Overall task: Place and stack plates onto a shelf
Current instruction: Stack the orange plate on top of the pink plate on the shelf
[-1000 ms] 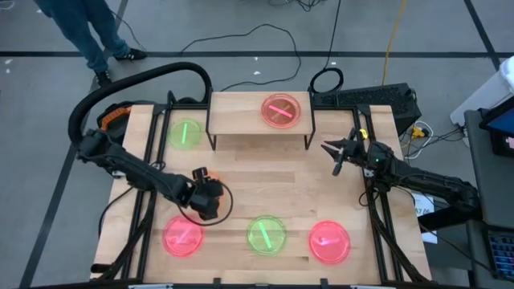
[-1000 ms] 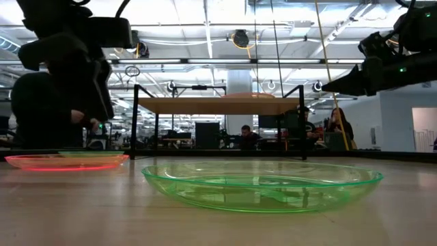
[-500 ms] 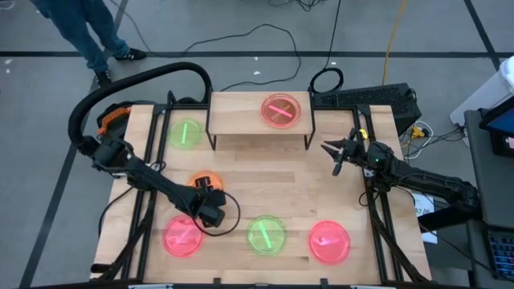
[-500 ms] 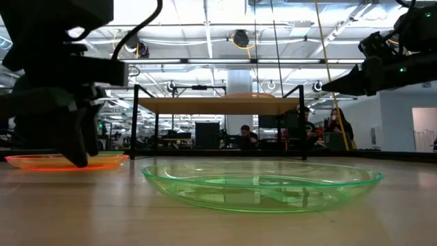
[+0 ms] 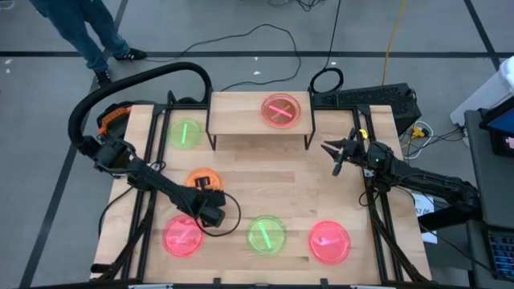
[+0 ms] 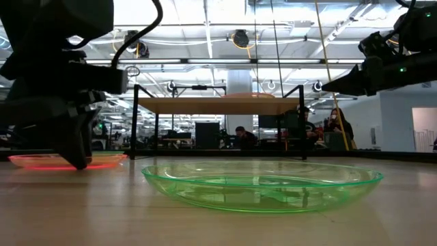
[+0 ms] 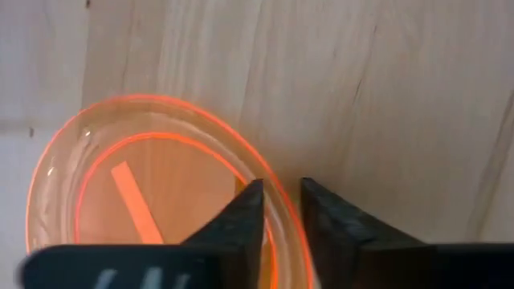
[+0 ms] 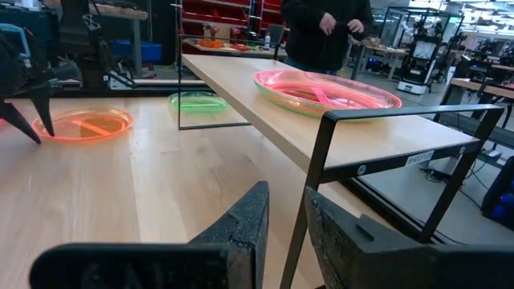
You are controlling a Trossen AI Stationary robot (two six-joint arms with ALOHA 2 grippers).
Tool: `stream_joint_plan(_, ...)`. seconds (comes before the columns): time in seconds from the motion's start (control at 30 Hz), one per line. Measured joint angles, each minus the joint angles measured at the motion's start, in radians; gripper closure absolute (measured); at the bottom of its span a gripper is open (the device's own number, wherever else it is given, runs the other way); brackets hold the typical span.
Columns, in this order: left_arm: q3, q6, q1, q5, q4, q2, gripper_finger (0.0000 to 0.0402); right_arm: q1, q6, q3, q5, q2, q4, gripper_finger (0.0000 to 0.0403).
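Observation:
An orange plate (image 5: 201, 179) lies flat on the table in front of the shelf's left end, also seen in the left wrist view (image 7: 136, 193). My left gripper (image 7: 279, 189) stands over its near rim, closing on it, pointing down (image 6: 75, 160). The shelf (image 5: 241, 119) at the far middle carries a pink plate (image 5: 281, 111). My right gripper (image 5: 331, 152) hovers beside the shelf's right end, its fingers (image 8: 250, 221) nearly together with nothing between them. My left gripper has the orange plate's rim (image 7: 283, 218) between its two fingers, one finger (image 7: 247, 210) inside the plate and one outside it. The fingers come from above, pointing down. The plate lies flat with its bottom on the table.
A green plate (image 5: 185, 133) lies left of the shelf. Along the near edge lie a pink plate (image 5: 183, 237), a green plate (image 5: 266, 235) and another pink plate (image 5: 329, 241). The shelf's black legs (image 5: 308, 128) stand between the arms. A person (image 8: 321, 32) stands beyond the table.
My left gripper has gone a little toward the table's near edge and down, uncovering most of the orange plate in the high view; its fingertips have come down at the plate's rim. The plate has stayed where it was.

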State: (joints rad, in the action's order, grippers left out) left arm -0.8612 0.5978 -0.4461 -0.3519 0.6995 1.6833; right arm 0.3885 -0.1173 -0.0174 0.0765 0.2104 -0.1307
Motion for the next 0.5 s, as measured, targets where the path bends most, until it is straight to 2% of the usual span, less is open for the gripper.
stream_joint_plan(0.17,-0.072,-0.091,0.004,-0.013,0.139,0.0,0.039,0.0,0.0,0.0,0.0,0.0,0.0,0.0332)
stream_joint_plan(0.37,-0.252,-0.21,0.011,-0.11,0.253,-0.001,0.0397,0.0,0.0,0.0,0.0,0.0,0.0,0.0332)
stream_joint_plan(0.5,-0.398,-0.308,0.01,-0.233,0.31,-0.001,0.0398,0.0,0.0,0.0,0.0,0.0,0.0,0.0332)
